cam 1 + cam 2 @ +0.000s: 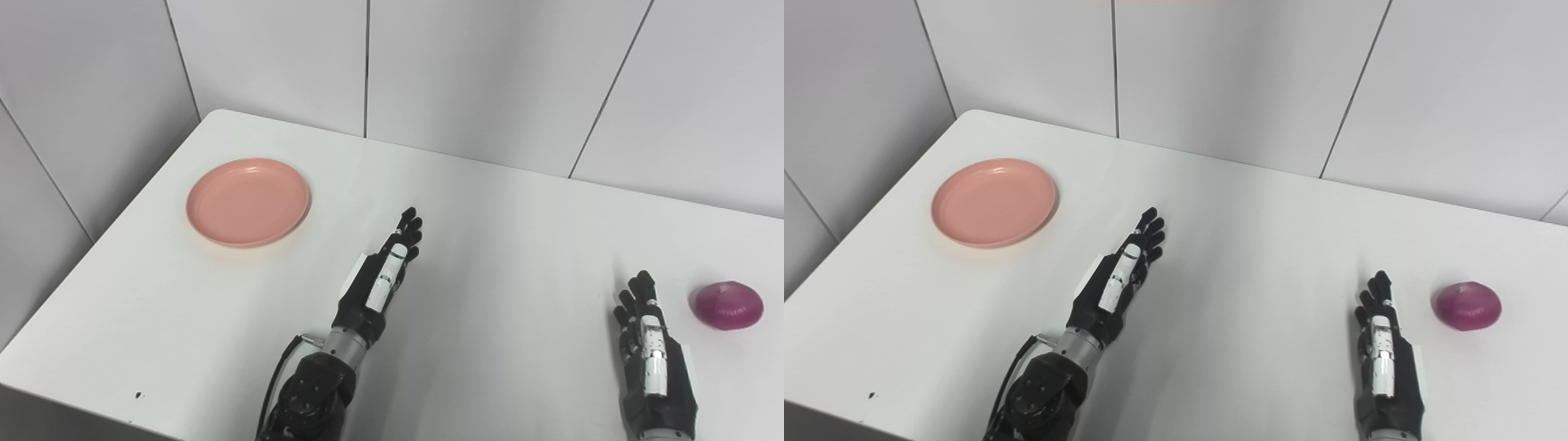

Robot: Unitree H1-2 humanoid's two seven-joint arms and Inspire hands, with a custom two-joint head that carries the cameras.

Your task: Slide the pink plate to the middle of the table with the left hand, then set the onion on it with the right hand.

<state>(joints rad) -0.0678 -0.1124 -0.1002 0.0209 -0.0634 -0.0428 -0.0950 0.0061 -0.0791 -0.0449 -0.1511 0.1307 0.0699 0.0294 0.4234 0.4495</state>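
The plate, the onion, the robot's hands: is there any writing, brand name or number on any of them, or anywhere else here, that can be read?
None: no readable text anywhere in either view.
pink plate: plain, no print.
onion: no sticker or label.
left hand and right hand: only white panels on black, no letters visible.
table and wall panels: blank; the small dark specks near the table's front left edge are marks, not writing.

1. A white table (490, 202) fills most of the view, with a rounded far corner at the left
2. A small dark speck (138, 395) sits near the front left edge
3. A wall (478, 73) of big pale grey tiles with thin dark lines stands behind
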